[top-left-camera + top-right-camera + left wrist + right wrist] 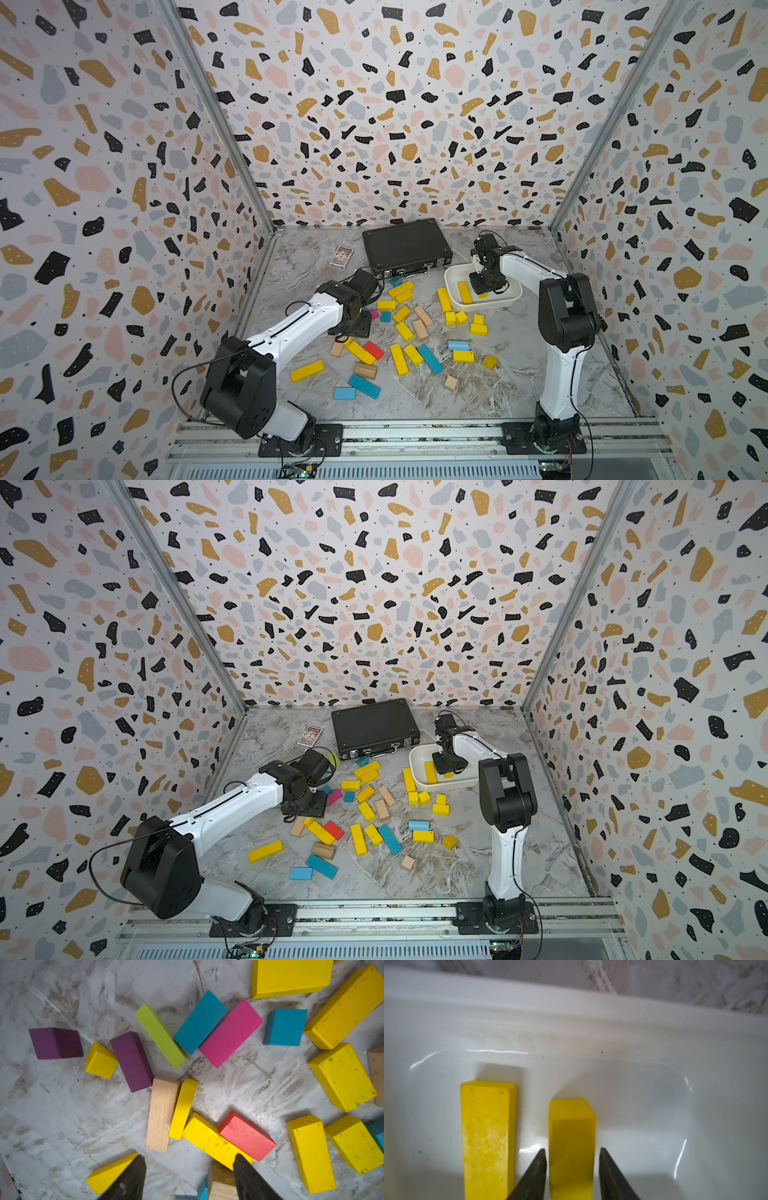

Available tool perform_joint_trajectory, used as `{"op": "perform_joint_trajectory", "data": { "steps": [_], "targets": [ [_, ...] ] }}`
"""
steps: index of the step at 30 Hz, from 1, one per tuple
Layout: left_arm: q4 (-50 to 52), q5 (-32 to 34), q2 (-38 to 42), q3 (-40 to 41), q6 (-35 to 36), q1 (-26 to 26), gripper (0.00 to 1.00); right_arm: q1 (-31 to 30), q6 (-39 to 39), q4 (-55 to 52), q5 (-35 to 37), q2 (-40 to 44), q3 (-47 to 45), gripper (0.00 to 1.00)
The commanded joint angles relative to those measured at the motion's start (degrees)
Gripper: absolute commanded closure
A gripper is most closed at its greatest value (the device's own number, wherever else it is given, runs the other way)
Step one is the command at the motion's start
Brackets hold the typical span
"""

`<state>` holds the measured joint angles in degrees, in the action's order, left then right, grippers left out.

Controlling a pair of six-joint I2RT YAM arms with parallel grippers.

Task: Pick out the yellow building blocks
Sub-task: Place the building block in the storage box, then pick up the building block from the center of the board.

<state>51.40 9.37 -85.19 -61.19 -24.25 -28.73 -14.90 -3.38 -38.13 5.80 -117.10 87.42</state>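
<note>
Left end effector [188,1159]: jaws well apart, nothing held, above scattered blocks.
Right end effector [572,1150]: inside white tray [571,1012], jaws astride short yellow block [572,1126] with a thin gap on each side, no grip.
Tray contents: that block lies beside longer yellow bar [485,1136].
Yellow building blocks [399,359]: most lie loose on marble worktop [519,374].
</note>
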Motion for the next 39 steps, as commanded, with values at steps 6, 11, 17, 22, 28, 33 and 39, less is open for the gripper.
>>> {"op": "perform_joint_trajectory", "data": {
  "steps": [6, 11, 17, 22, 28, 33, 39],
  "targets": [
    [-0.94, 1.10, -6.97, -4.38, 6.97, 1.72, 0.43, 0.30, -1.51, -3.09, -1.34, 6.60, 0.08, 0.46],
    [-1.82, -0.09, -10.01, -5.07, 8.50, 2.63, 0.44, 0.31, -3.49, -3.09, -2.33, 13.48, -4.98, 0.42],
    [-2.60, 0.29, -11.47, -4.02, 9.40, 3.14, 0.43, 0.28, -7.67, -2.18, -6.19, 23.27, -13.25, 0.42],
    [-3.10, 1.18, -12.49, -3.67, 10.28, 3.33, 0.46, 0.21, -11.53, -0.84, -9.34, 30.05, -19.29, 0.42],
    [-4.36, 0.78, -13.81, -3.67, 10.58, 3.42, 0.52, 0.05, -12.42, -1.16, -9.12, 33.46, -21.90, 0.42],
    [-5.84, 0.02, -14.78, -3.18, 10.43, 3.42, 0.60, 0.07, -12.61, -0.91, -8.92, 34.09, -22.37, 0.42],
    [-6.88, -0.05, -16.84, -2.82, 11.10, 3.44, 0.76, 0.13, -12.65, -1.06, -8.79, 33.82, -22.11, 0.43]
  ]
}}
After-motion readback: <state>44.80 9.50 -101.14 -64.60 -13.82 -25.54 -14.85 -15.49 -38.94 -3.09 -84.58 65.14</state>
